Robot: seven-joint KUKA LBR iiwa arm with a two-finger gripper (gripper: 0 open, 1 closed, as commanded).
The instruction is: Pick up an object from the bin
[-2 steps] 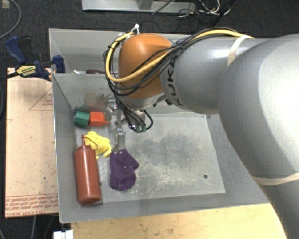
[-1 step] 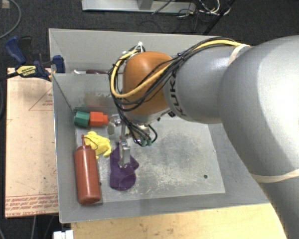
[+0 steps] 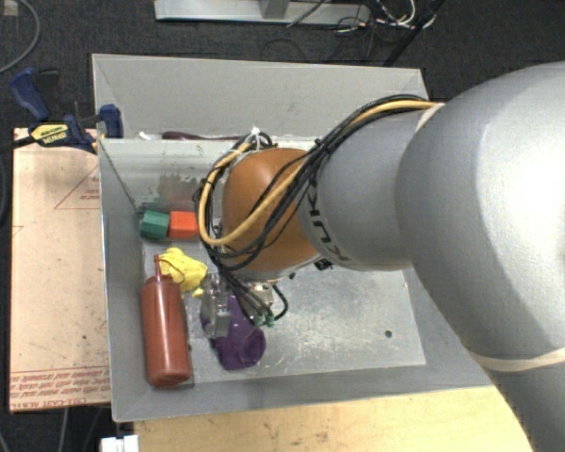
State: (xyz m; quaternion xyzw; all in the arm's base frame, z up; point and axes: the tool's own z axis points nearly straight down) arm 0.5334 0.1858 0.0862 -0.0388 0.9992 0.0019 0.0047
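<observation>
A big silver robot arm comes in from the right and bends down into the grey metal bin. The end of the arm has a round orange cover. Yellow and black cables loop around that cover.

Below the cover is the small metal tool. It hangs low in the bin, near the front and left of the middle. It sits right on top of a soft purple lump that looks a bit like a plum or a little bag. The top of the purple lump is hidden by the tool, and the two seem to touch. I cannot tell if the tool is released or clenched, so I cannot say it is grasping the lump.

Just to the left of the tool lies a crumpled yellow thing. Next to that, along the left wall, lies a long reddish-brown bottle on its side, with its small end toward the yellow thing. Farther back by the left wall sit a small green block and a small orange block, side by side and touching. The right part of the bin floor is bare grey metal with scratches.
</observation>
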